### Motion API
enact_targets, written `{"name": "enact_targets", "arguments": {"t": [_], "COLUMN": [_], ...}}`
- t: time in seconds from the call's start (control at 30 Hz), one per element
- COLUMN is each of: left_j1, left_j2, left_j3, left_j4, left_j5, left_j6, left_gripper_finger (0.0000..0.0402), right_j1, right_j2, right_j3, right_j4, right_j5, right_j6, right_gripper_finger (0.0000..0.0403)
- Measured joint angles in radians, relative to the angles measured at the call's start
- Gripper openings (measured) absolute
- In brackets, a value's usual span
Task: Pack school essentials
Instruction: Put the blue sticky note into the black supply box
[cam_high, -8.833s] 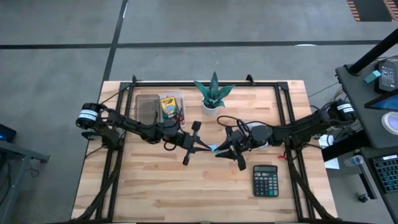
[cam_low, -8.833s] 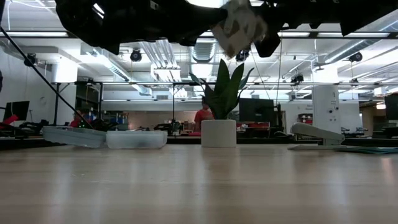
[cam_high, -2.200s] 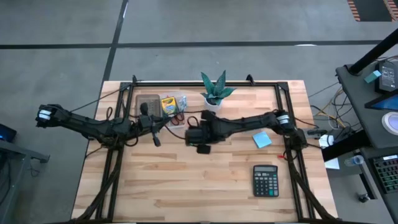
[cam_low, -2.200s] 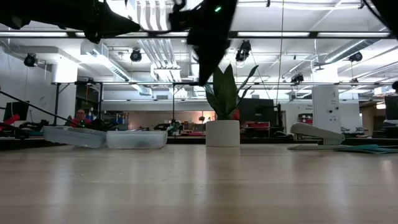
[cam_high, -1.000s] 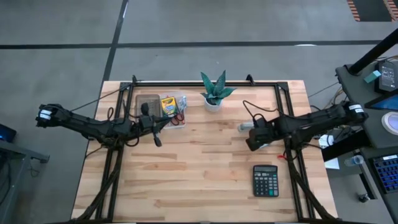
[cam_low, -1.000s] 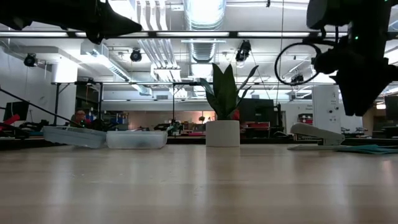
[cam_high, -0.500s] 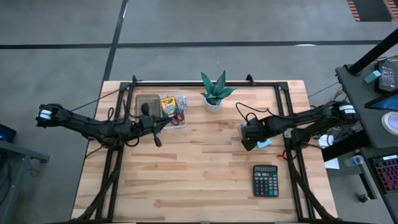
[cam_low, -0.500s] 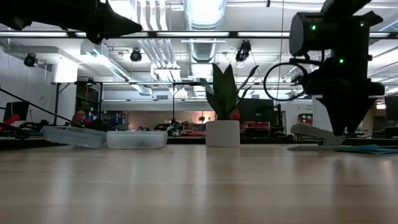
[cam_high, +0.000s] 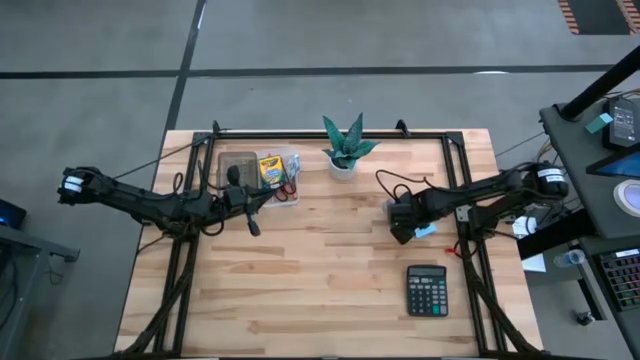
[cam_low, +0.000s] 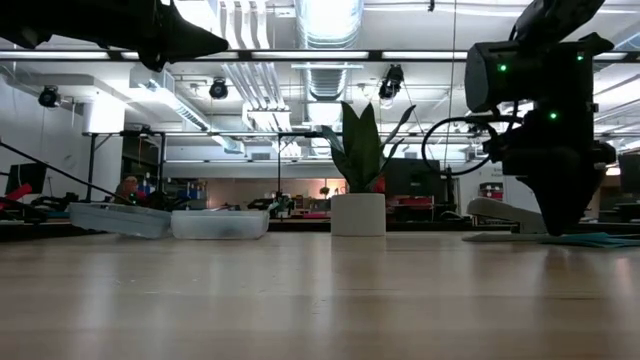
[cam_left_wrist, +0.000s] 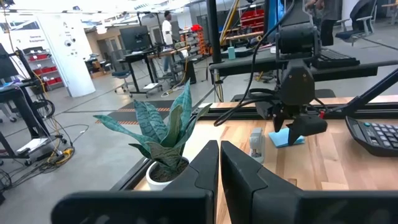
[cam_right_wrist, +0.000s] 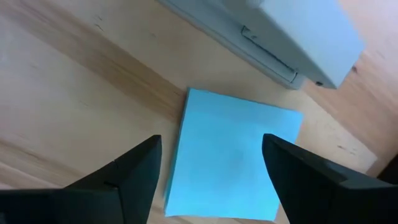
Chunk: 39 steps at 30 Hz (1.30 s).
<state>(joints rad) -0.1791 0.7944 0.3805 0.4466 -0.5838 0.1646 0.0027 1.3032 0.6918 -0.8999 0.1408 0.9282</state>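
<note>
Right pincer (cam_right_wrist: 208, 165) hangs spread wide, empty, directly over the light-blue sticky-note pad (cam_right_wrist: 233, 155) lying flat on the table (cam_high: 330, 290) at centre-right, straddling it for pickup. Left pincer (cam_left_wrist: 219, 168) is shut, empty, beside the container (cam_high: 258, 172).

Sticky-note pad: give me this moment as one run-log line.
right hand: open, over sticky-note pad, not gripping | pad: flat on table beside white stapler | left hand: shut, waiting by container
</note>
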Motion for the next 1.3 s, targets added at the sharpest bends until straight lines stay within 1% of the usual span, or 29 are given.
{"name": "enact_targets", "arguments": {"t": [0.1,0.23,0.33,0.5,0.6,0.7,1.1,1.3], "left_j1": [0.0,0.0,0.0,0.0,0.0,0.0,0.0,0.0], "left_j2": [0.0,0.0,0.0,0.0,0.0,0.0,0.0,0.0], "left_j3": [0.0,0.0,0.0,-0.001,-0.001,-0.001,-0.001,-0.001], "left_j4": [0.0,0.0,0.0,0.0,0.0,0.0,0.0,0.0], "left_j5": [0.0,0.0,0.0,0.0,0.0,0.0,0.0,0.0], "left_j6": [0.0,0.0,0.0,0.0,0.0,0.0,0.0,0.0], "left_gripper_finger": [0.0,0.0,0.0,0.0,0.0,0.0,0.0,0.0], "right_j1": [-0.012,-0.024,-0.023,-0.023,-0.023,-0.023,-0.022,-0.022], "right_j2": [-0.02,-0.042,-0.053,-0.052,-0.054,-0.054,-0.052,-0.052], "right_j3": [-0.017,-0.051,-0.074,-0.104,-0.127,-0.133,-0.135,-0.136], "right_j4": [0.001,0.006,0.019,0.048,0.081,0.09,0.121,0.139], "right_j5": [-0.019,-0.093,-0.122,-0.124,-0.121,-0.119,-0.121,-0.119], "right_j6": [-0.024,-0.059,-0.066,-0.077,-0.079,-0.079,-0.08,-0.092], "right_gripper_finger": [0.0268,0.0268,0.0267,0.0265,0.025,0.0223,0.0083,0.0021]}}
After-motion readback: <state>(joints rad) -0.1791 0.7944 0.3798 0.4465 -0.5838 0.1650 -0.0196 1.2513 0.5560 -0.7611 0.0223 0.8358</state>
